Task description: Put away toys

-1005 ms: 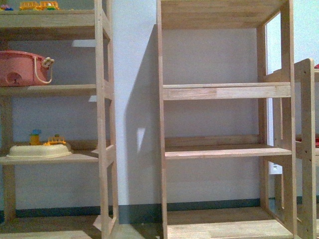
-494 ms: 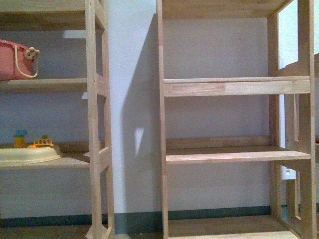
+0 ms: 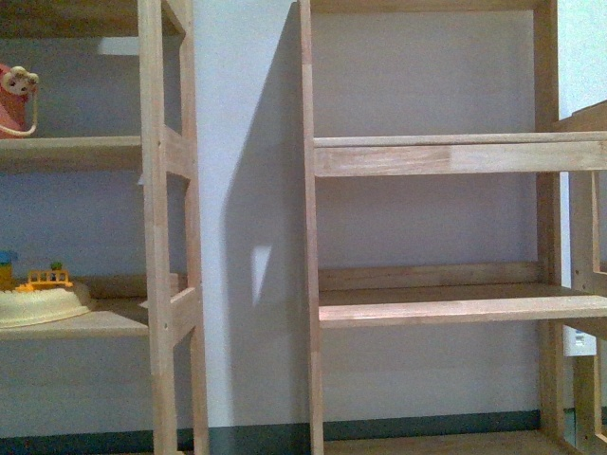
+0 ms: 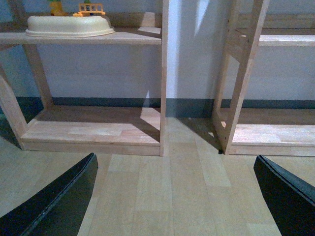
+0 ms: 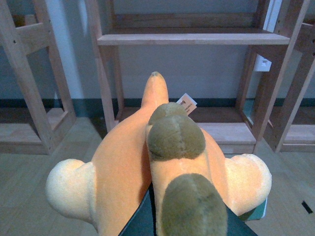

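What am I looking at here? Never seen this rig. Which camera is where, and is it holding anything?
It is a robot with two arms, each ending in a gripper. The front view comes from a camera on its body, facing wooden shelf units; neither arm shows there. On the left-hand unit stand a pink basket and, one shelf lower, a cream tub with small toys in it. The left wrist view looks past the left gripper: its two black fingers stand wide apart with nothing between them, above the wood floor. The right wrist view is mostly filled by an orange plush toy, which the right gripper appears to hold. Only a dark part of that gripper shows beneath the toy, so its fingers are hidden.
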